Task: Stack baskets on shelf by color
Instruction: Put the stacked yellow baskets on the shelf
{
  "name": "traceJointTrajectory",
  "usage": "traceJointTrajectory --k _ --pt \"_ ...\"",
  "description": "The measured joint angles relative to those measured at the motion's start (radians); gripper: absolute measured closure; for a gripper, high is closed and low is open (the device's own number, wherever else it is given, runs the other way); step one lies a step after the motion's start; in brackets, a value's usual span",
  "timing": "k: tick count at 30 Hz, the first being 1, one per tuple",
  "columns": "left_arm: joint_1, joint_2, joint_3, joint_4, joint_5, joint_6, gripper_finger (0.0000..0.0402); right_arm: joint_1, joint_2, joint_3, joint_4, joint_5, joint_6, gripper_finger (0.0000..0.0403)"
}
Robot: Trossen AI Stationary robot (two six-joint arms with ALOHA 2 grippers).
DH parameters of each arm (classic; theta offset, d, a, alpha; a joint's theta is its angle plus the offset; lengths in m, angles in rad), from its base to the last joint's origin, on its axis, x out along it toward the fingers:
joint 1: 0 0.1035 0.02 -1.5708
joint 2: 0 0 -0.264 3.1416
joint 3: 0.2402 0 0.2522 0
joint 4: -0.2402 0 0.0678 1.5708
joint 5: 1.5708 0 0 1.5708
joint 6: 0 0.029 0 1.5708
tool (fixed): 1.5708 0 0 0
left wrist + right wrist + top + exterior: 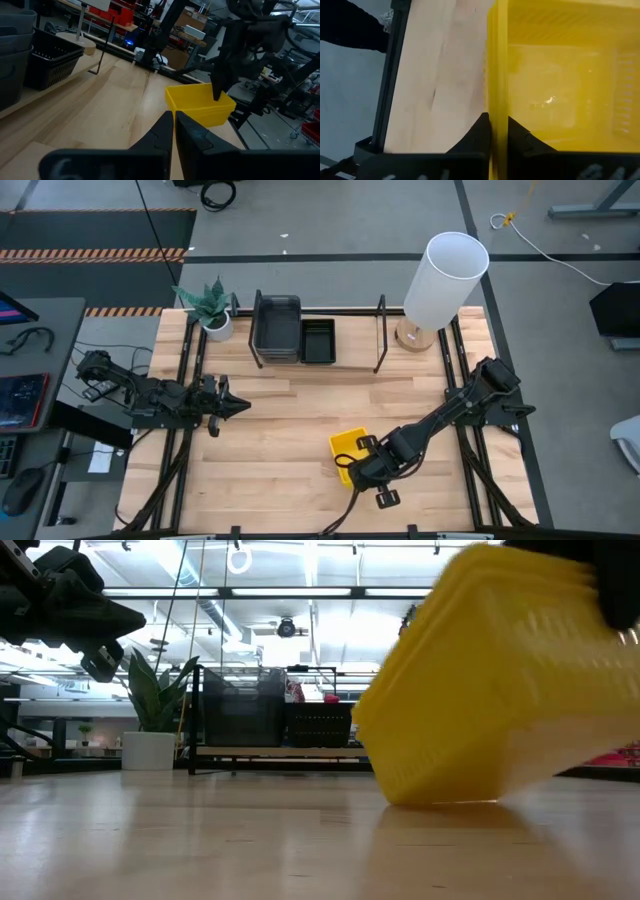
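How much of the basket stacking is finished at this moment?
Done: the dark grey stack and the black stack sit on the shelf. In hand: the right end effector is shut on the rim of a yellow basket, which is tilted. Left: the yellow basket onto the shelf. The left end effector waits, shut.

Robotics lab / workshop, open-plan. Wood table on a black frame w/ two arms bolted on, standing on grey concrete floor w/ hazard tape and loose cable. Desk beside it w/ mouse and headset. Low view: industrial ceiling, strip lights, exposed ducts. Left wrist view: red bins, cardboard box, more rigs behind.
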Motion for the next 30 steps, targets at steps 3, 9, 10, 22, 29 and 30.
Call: traceJointTrajectory --k 3,9,10,22,29,30 --pt "0.000 0.000 0.000 0.000 0.000 0.000 0.0378 -0.026 0.000 0.037 -0.050 0.003 -0.030 0.0383" --pt "0.000 0.000 0.000 0.000 0.000 0.000 0.0369 -0.103 -0.025 0.091 -0.160 0.043 -0.086 0.0383" --pt "0.000 0.000 0.000 0.000 0.000 0.000 0.0368 -0.120 -0.039 0.091 -0.178 0.055 -0.093 0.0382" --pt "0.000 0.000 0.000 0.000 0.000 0.000 0.0378 -0.403 -0.248 0.093 -0.250 0.216 -0.226 0.0382" --pt "0.000 0.000 0.000 0.000 0.000 0.000 0.0368 -0.581 -0.261 0.087 -0.235 0.265 -0.373 0.0382" --pt "0.000 0.000 0.000 0.000 0.000 0.000 0.0366 -0.604 -0.257 0.079 -0.230 0.265 -0.392 0.0382"
